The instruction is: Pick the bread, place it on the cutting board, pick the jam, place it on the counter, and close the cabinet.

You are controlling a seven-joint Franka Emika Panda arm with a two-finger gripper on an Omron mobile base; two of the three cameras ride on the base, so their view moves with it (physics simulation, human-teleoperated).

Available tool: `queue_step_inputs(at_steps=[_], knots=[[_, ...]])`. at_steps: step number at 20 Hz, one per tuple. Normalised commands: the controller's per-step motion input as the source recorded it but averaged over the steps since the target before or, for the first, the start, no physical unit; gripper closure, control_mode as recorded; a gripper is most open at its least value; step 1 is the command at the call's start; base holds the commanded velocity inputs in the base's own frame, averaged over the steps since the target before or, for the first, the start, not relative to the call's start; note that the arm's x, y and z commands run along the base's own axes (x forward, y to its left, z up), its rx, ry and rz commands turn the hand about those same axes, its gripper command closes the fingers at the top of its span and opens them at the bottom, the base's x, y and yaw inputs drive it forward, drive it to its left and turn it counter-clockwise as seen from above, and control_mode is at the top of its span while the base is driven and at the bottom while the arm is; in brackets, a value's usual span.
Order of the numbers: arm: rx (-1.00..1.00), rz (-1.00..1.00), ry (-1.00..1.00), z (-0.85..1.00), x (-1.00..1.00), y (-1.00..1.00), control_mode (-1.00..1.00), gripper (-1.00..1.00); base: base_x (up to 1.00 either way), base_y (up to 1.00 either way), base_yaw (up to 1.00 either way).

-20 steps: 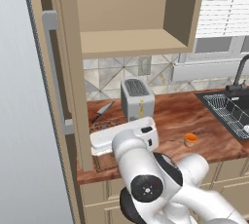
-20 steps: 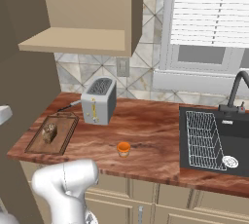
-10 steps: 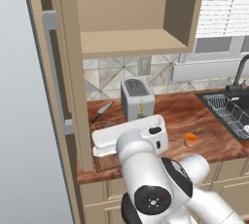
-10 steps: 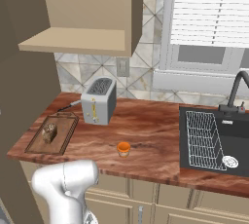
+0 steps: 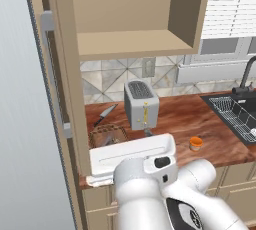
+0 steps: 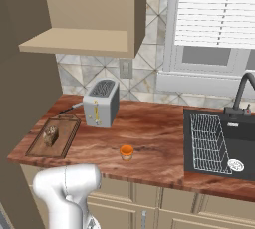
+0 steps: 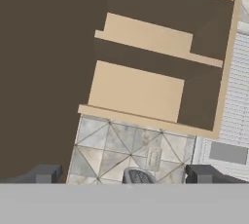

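Observation:
The bread (image 6: pixel 50 134), a small brown lump, lies on the cutting board (image 6: pixel 64 132) at the left end of the counter (image 6: pixel 154 138). The orange jam (image 6: pixel 126 152) jar stands on the counter near its front edge, also seen as the jam (image 5: pixel 196 143) to the right of my arm. The cabinet (image 5: pixel 135 19) above is open, its shelves bare, and its door (image 5: pixel 64 74) swings out to the left. My gripper (image 7: pixel 122 174) is open with nothing between its fingertips (image 7: pixel 44 173), and it looks up at the cabinet (image 7: pixel 141 91) from below, well away from bread and jam.
A silver toaster (image 6: pixel 101 103) stands behind the board, with a knife (image 5: pixel 105 115) to its left. A black sink (image 6: pixel 219 143) with a wire rack fills the counter's right end. A window with blinds (image 6: pixel 214 9) is above it. My white arm (image 5: pixel 132 156) hides part of the board.
My arm's white link has shifted slightly lower in the left base view. The bread and jam have not moved, the cabinet door has shifted slightly to the left, and the gripper stays open.

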Motion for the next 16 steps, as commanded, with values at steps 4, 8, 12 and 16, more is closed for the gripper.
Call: queue_step_inputs(at_steps=[4,8,12,16], knots=[[0.0,0.0,-0.16,0.17,-0.54,-0.06,-1.0,-1.0,0.0,0.0,0.0],[0.0,0.0,-0.14,0.15,-0.63,-0.04,-1.0,-1.0,0.0,0.0,0.0],[0.0,0.0,-0.16,0.16,-0.65,-0.05,-1.0,-1.0,0.0,0.0,0.0],[0.0,0.0,-0.15,0.2,-0.64,-0.04,-1.0,-1.0,0.0,0.0,0.0]])
